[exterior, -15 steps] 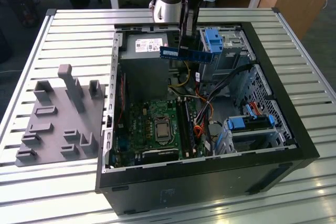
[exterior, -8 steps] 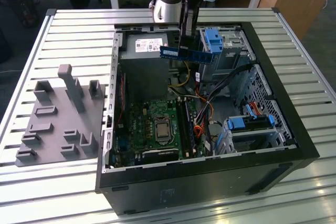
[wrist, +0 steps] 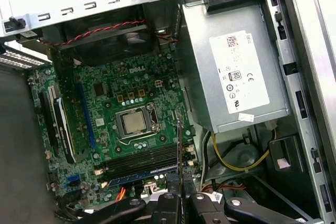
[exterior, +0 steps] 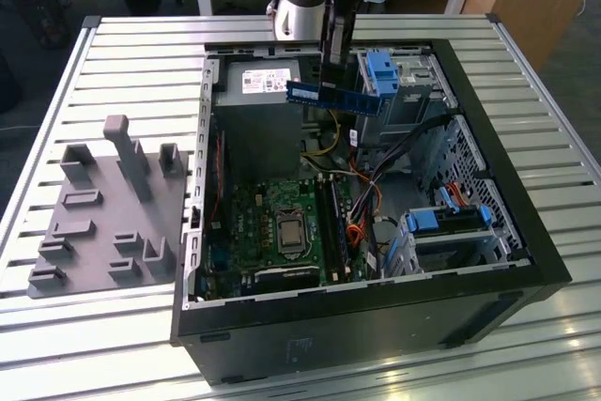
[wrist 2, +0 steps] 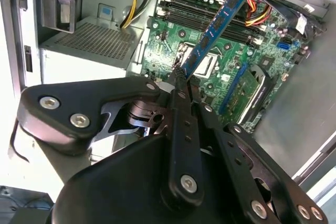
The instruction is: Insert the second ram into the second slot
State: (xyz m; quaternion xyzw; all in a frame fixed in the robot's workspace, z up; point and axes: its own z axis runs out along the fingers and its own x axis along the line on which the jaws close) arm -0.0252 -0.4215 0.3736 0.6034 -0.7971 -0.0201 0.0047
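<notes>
Exterior view, from its left: grey moulded fixture (exterior: 103, 208) on the slatted table (exterior: 141, 53); then the open computer case (exterior: 376, 326), with the power supply (exterior: 258, 82) at its far end, the motherboard (exterior: 272, 223) nearer, and the memory slots (exterior: 333, 223) along the board's right side. Gripper (exterior: 335, 68), fingers clamped on the second ram (exterior: 333, 98), which hangs roughly level over the far part of the case, well above the slots and touching none; blue drive-bay tabs (exterior: 380, 72) just to its right. Second wrist view: fingertips (wrist 2: 180, 77) pinch the stick, which runs out beyond them over the board.
</notes>
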